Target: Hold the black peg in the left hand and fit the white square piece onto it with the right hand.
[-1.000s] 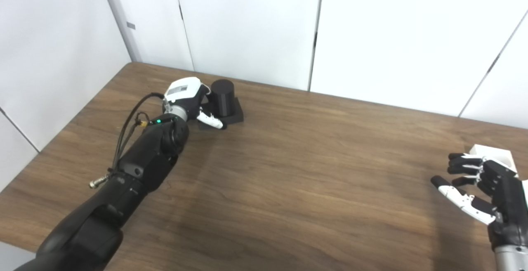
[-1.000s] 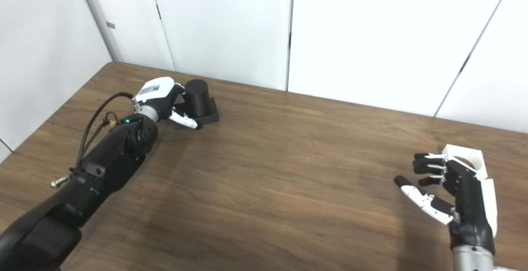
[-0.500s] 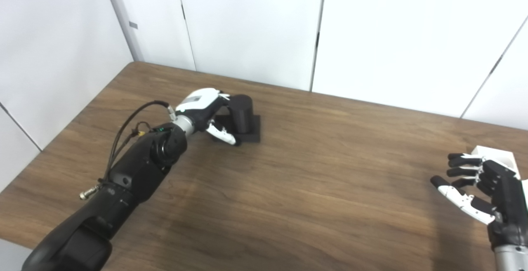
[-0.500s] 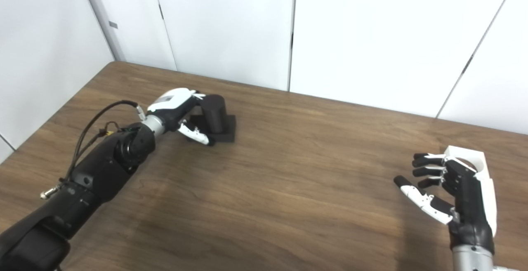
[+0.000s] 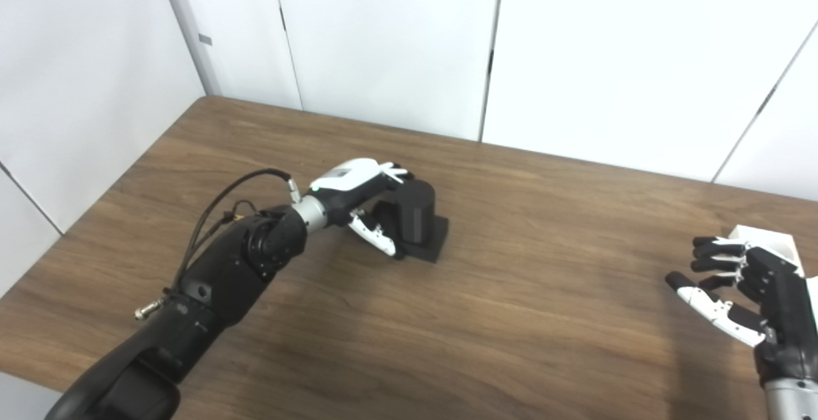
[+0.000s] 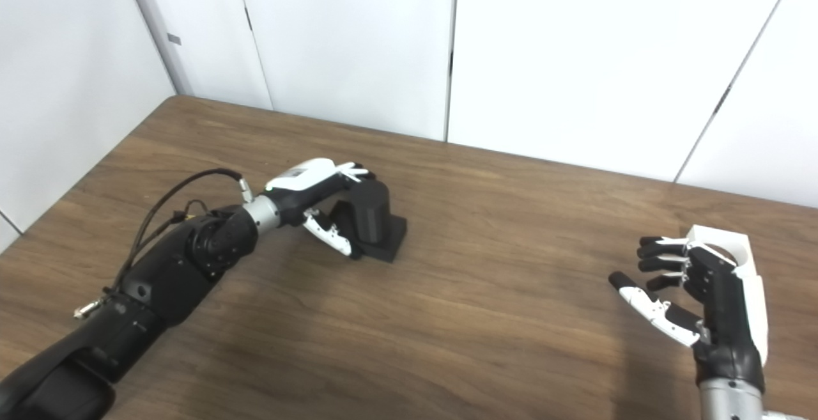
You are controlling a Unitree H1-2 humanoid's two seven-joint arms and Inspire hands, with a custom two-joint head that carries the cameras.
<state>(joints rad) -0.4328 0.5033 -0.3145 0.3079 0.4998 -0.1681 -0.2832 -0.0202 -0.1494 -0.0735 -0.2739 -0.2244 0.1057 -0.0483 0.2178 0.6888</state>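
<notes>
Slippage is the main risk here: the left robot hand (image 5: 367, 199) is wrapped around the matte black cylindrical peg on its square black base (image 5: 416, 218), left of centre in the frame, and the base looks to sit on or just above the brown wood-grain worktop (image 5: 511, 305); I cannot tell which. If the fingers hold only the smooth round post, the heavier base could twist or tip the peg, leaving it tilted for fitting. The white square plastic piece with a round hole (image 6: 725, 244) lies at the far right edge, partly hidden behind the right robot hand (image 6: 696, 292), which holds nothing. Closing on a half-hidden piece could push it along the worktop, or off its right side, rather than grip it. The 2 parts are well apart, so any tilt would spoil alignment.
</notes>
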